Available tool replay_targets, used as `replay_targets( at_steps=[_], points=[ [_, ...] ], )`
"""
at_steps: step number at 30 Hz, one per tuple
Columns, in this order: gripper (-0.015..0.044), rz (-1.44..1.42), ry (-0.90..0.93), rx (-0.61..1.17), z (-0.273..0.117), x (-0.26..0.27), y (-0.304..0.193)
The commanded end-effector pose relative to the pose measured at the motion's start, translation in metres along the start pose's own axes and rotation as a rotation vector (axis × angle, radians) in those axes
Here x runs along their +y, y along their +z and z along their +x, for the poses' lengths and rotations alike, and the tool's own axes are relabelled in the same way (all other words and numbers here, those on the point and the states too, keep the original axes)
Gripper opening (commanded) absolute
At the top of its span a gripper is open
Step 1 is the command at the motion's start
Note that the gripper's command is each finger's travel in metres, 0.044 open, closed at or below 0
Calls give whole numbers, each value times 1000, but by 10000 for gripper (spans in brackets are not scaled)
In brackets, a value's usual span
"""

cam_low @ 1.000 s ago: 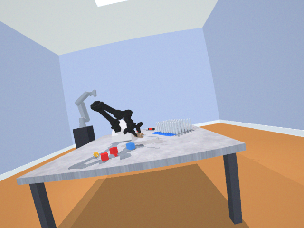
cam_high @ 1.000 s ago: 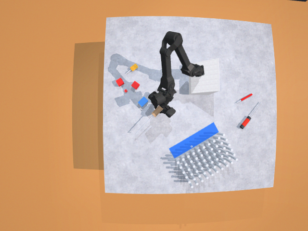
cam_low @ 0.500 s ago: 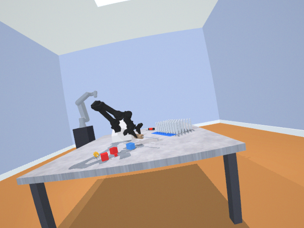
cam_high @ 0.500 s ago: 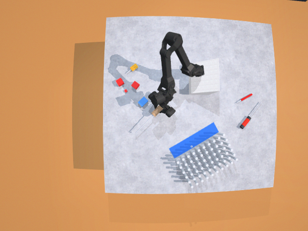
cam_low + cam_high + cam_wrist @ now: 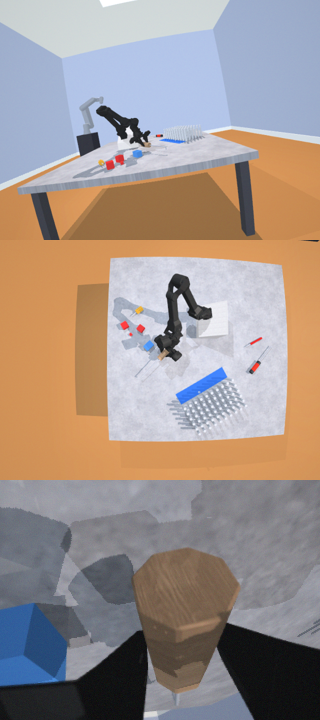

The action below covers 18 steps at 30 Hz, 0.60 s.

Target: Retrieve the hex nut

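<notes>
My gripper is shut on the wooden handle of a long thin metal hook tool. The tool is above the table; its rod points away from the arm, toward the lower left in the top view, with a short downward bend at its end in the exterior view. The hex nut lies on the blue taped strip, near its spacer-side edge. The spacers appear upright behind the strip. The nut is too small to make out in the exterior view.
A blue block is close beside the gripper. Red blocks and a yellow-handled tool lie farther left. A red-black screwdriver and a slim red tool lie at the right. A white block stands by the arm's base.
</notes>
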State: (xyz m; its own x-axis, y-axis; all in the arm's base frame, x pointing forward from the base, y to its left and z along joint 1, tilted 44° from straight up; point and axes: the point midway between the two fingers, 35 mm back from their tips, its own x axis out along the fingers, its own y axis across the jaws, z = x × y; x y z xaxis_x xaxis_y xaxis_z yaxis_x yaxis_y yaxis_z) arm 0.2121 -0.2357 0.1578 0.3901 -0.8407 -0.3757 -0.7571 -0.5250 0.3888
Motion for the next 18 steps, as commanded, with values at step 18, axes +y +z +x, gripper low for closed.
replay_targets(
  at_steps=[18],
  points=[
    [0, 2, -1, 9, 8, 5, 9]
  ],
)
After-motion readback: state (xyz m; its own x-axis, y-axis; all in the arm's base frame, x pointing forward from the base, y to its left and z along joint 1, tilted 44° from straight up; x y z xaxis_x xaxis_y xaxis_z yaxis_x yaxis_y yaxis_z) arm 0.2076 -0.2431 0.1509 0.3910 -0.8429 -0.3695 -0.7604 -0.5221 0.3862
